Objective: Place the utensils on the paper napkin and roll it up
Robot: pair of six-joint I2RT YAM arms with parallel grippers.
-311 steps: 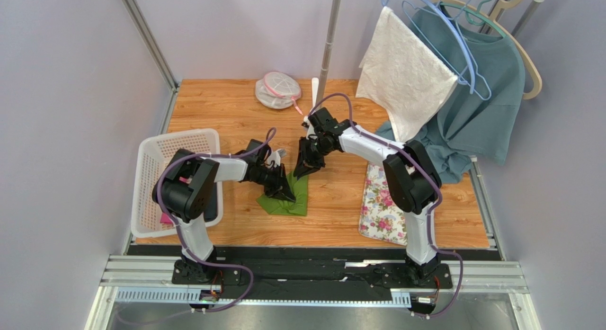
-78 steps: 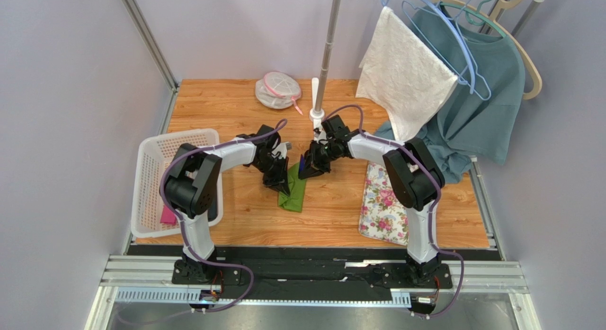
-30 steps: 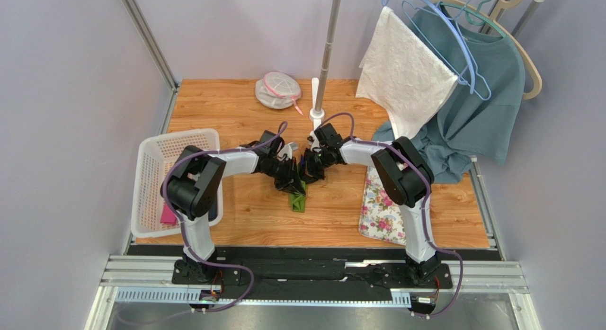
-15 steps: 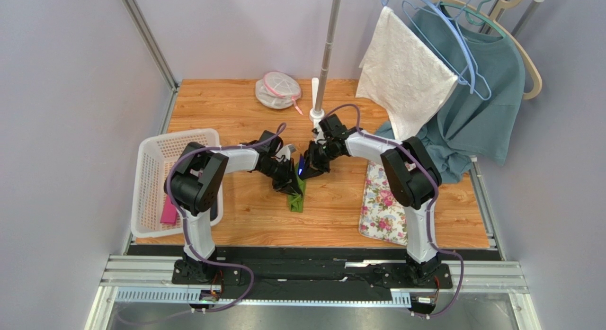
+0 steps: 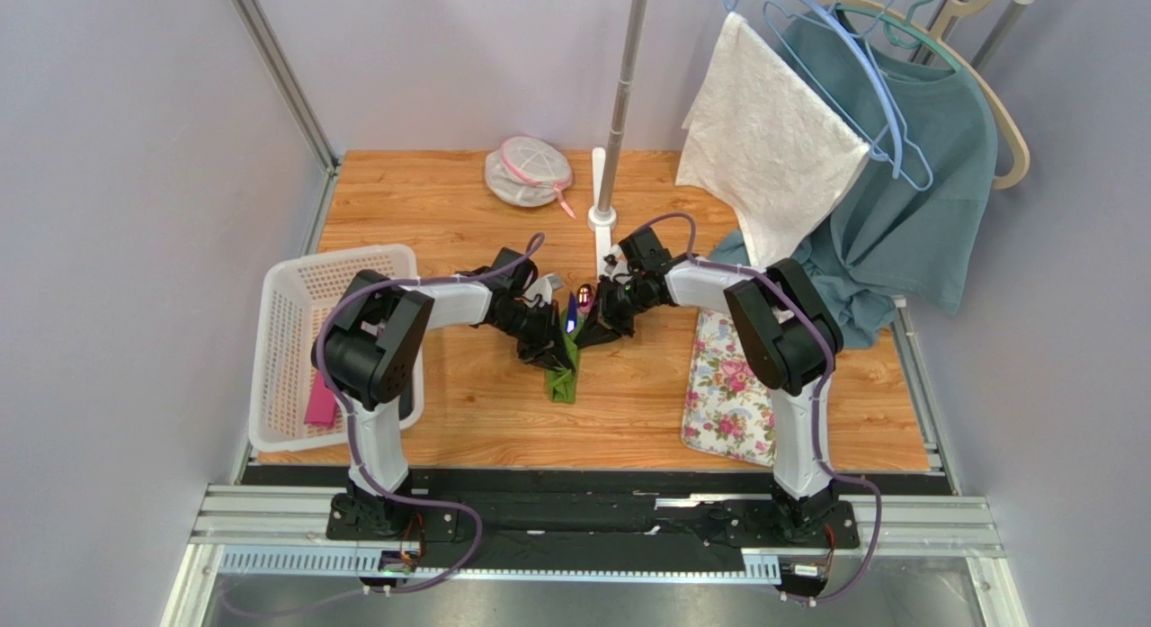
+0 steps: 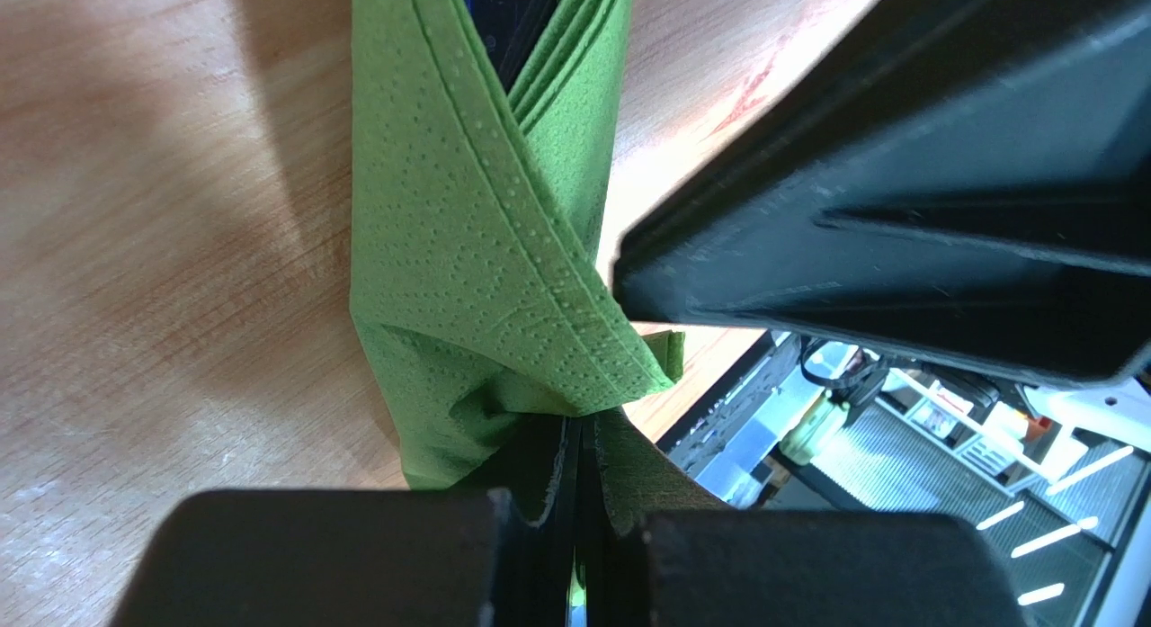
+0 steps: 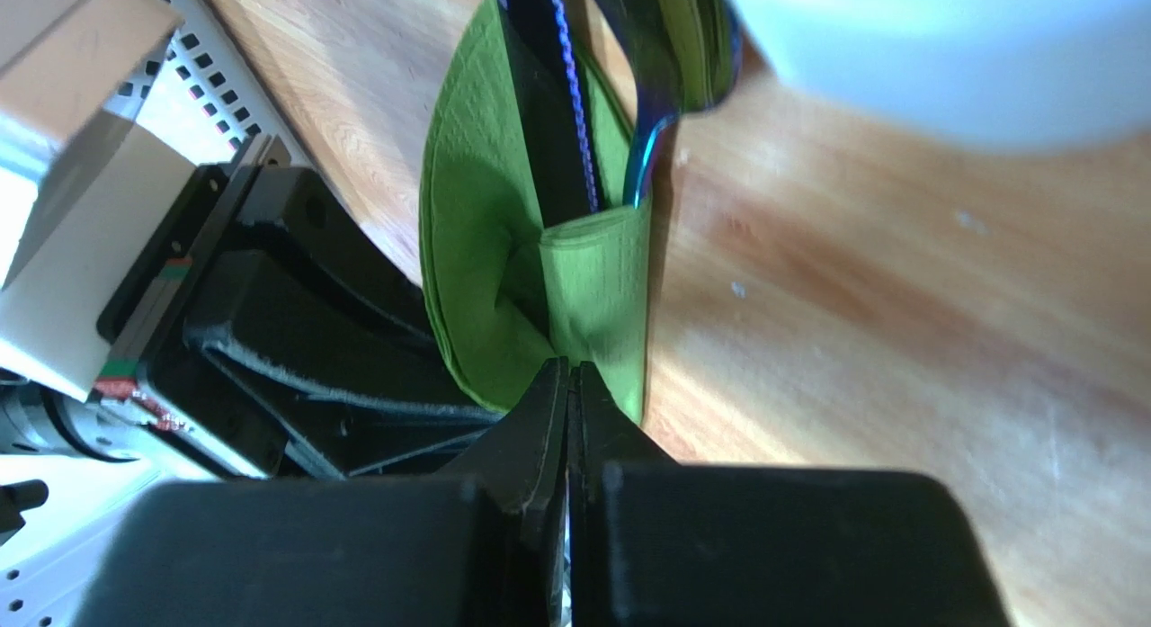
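I see the paper napkin (image 5: 564, 375) lying near the middle of the wooden table (image 5: 446, 209), between my two arms. It is wrapped into a narrow green roll around the utensils (image 7: 557, 101), and their dark and blue ends stick out of one end. My left gripper (image 6: 581, 485) is clenched on a bunched part of the napkin. My right gripper (image 7: 569, 384) is closed too, its tips touching the folded edge; whether it pinches any paper I cannot tell.
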